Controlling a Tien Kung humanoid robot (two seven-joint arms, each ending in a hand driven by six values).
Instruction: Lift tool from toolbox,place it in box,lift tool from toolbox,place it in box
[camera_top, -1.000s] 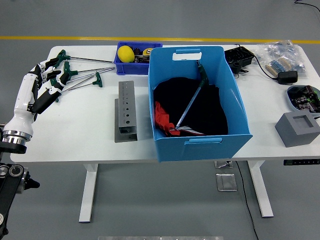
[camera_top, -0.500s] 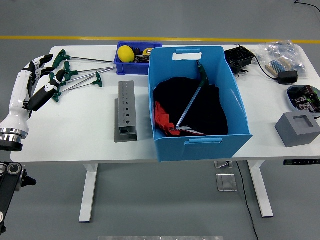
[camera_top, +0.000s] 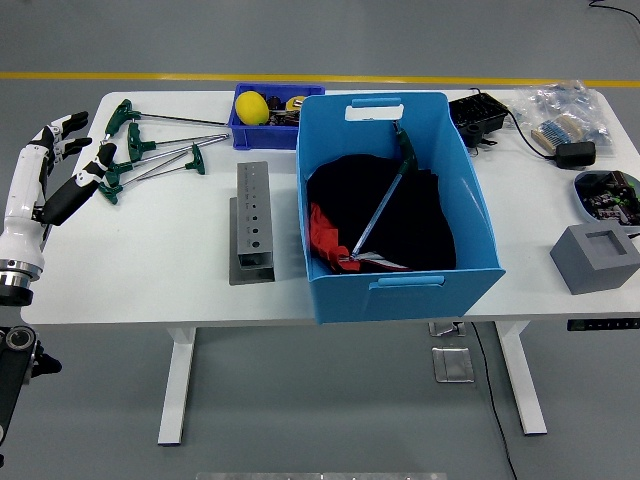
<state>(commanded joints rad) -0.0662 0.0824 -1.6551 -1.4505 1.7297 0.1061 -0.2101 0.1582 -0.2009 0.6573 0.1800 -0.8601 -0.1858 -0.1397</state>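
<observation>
Single high head view, facing forward and down over the whole white table (camera_top: 180, 270).
</observation>
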